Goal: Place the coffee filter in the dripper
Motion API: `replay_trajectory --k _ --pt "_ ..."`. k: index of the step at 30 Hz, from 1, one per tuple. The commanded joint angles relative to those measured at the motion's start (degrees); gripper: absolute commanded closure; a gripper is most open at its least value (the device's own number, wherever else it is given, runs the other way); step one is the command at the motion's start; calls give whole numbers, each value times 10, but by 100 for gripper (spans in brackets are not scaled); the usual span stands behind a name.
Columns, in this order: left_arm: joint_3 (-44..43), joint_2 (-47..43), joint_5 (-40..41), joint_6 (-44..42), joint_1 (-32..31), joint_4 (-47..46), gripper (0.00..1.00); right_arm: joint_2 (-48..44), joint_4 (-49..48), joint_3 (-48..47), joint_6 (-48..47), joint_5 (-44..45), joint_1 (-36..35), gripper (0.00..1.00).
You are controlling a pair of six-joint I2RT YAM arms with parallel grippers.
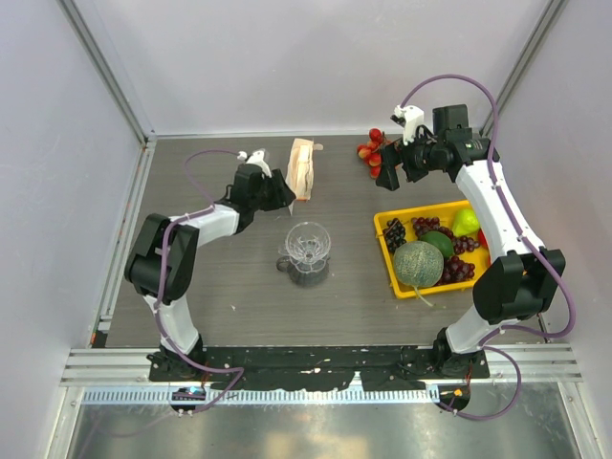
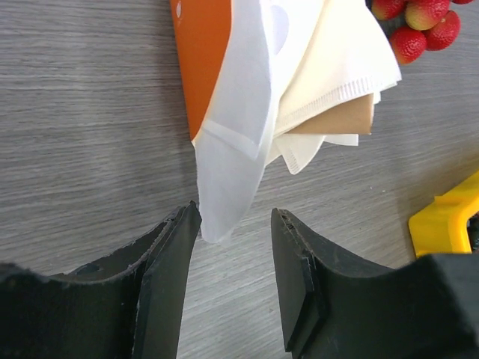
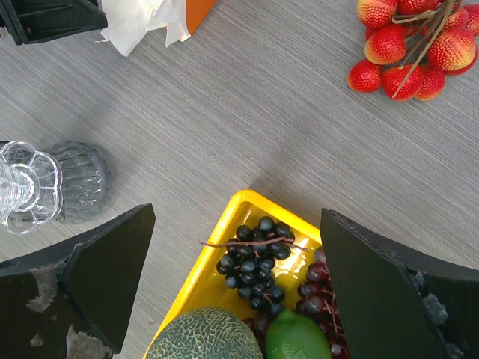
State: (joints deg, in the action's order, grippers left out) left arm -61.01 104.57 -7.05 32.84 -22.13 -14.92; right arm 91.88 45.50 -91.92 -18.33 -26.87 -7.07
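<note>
**A:** How do the left jaws stand?

**B:** They are parted by a moderate gap. The left gripper (image 2: 236,224) has hold of nothing. The lowest tip of the coffee filter (image 2: 228,161) just reaches into the gap, close to the finger on the left of the wrist view. I cannot tell whether paper and finger touch.

**A:** And the rest of the filter?

**B:** It fans away from the fingers, thin and white. Its upper part lies against the pack (image 2: 337,67) of cream and brown sheets, which has an orange wrapper along one side. All of this lies on the grey wood-grain table (image 2: 90,149).

**A:** Where is the dripper?

**B:** The dripper (image 1: 307,244) stands upright near the middle of the table, closer to the arm bases than the pack is. It is clear and ribbed. The filter is well apart from it, over by the pack.

**A:** The right jaws?

**B:** They are spread wide with nothing between them. The right gripper (image 3: 236,224) hangs above the far corner of the yellow tray (image 3: 196,280), over the dark grapes (image 3: 251,258). A netted melon (image 3: 206,336) and a green fruit (image 3: 298,336) lie next to the grapes in the tray. A cluster of red fruit (image 3: 408,48) lies on the table beyond the tray.
</note>
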Motion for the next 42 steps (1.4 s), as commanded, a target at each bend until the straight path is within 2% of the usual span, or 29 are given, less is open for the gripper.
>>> replay_trajectory --k 1,10,12,14,18,22,27,30,32,39,42 --pt "-34 22 13 -1 -1 5 50 -10 -10 -3 -3 0 -1 0" --pt "-46 43 15 12 -3 22 66 -10 -10 -5 -3 5 0 1" --pt "-43 36 10 3 -4 17 76 -9 -10 -4 -3 6 0 1" --pt "-44 26 4 -10 -2 16 100 -9 -10 -4 -2 5 0 1" --pt "-37 -10 9 -28 -2 33 100 -7 -10 -6 -3 2 0 1" --pt "-23 -57 -20 -60 -4 52 100 -8 -10 -10 -4 -4 0 0" --pt "-13 -116 -57 -138 0 95 100 -6 -1 -25 -19 -21 -1 0" --pt "-8 -153 -112 -193 9 117 100 -12 2 -27 -30 -50 -2 1" --pt "-20 -178 -184 -248 18 147 100 -20 2 -27 -37 -72 0 1" --pt "-107 -251 -415 -512 34 353 100 -55 -3 -29 -76 -187 -7 0" --pt "-164 -258 -454 -581 31 443 100 -75 -2 -30 -121 -221 -25 4"
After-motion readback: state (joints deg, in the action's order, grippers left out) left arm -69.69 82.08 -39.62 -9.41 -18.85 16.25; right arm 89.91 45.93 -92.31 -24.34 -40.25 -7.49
